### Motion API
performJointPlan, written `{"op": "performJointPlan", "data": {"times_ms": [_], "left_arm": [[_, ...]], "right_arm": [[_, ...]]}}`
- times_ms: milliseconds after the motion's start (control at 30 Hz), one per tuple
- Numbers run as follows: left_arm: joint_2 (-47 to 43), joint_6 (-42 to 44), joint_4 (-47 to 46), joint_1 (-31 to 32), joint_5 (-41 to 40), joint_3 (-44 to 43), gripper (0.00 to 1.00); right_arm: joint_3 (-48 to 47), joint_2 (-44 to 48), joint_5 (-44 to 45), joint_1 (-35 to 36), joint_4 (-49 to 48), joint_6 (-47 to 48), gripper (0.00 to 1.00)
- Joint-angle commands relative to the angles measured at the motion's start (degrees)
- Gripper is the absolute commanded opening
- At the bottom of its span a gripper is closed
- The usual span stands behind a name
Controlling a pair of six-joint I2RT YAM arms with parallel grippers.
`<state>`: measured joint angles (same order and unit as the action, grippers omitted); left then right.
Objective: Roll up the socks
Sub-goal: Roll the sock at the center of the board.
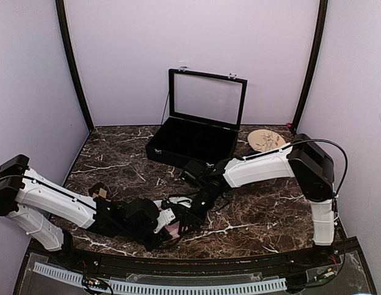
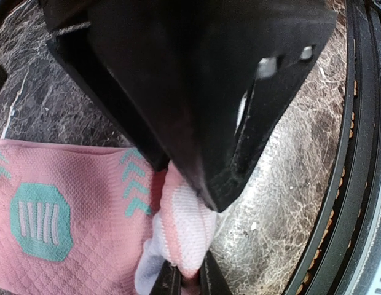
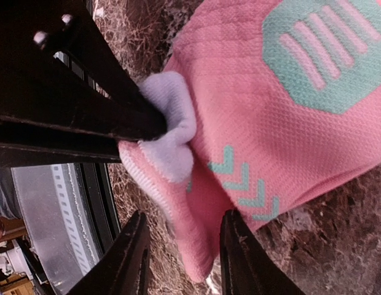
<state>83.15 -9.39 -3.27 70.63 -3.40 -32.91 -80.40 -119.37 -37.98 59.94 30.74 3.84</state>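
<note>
The pink sock with teal patches lies flat on the marble table near the front edge; in the top view only a sliver shows between the grippers. My left gripper is shut on the sock's folded white and pink end. My right gripper is open, with its fingers on either side of the same folded end, close against the left gripper. The dark brown argyle sock lies by the left arm, partly hidden.
A black case with an upright glass lid stands at the back centre. A round tan object lies at the back right. The table's front rail runs close beside the grippers.
</note>
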Motion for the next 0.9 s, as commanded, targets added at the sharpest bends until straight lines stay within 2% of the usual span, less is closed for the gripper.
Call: {"op": "performJointPlan", "data": {"times_ms": [0,200,500,867], "left_arm": [[-0.6,-2.9,3.5,-0.8,1.2,1.9,0.0],[-1.1,-4.4,2.9,-1.6,2.0,2.9,0.0],[-2.8,-7.4,0.2,-4.1,5.6,4.9,0.0],[-4.8,-11.0,-3.9,-10.2,17.0,7.8,0.0]], "right_arm": [[2.3,3.4,0.3,-1.6,-5.3,-2.3,0.38],[5.6,6.1,2.5,-2.8,-10.2,-4.8,0.42],[10.9,9.8,10.2,-3.6,-15.8,-6.8,0.42],[17.6,16.7,17.3,-3.0,-22.8,-5.3,0.42]]}}
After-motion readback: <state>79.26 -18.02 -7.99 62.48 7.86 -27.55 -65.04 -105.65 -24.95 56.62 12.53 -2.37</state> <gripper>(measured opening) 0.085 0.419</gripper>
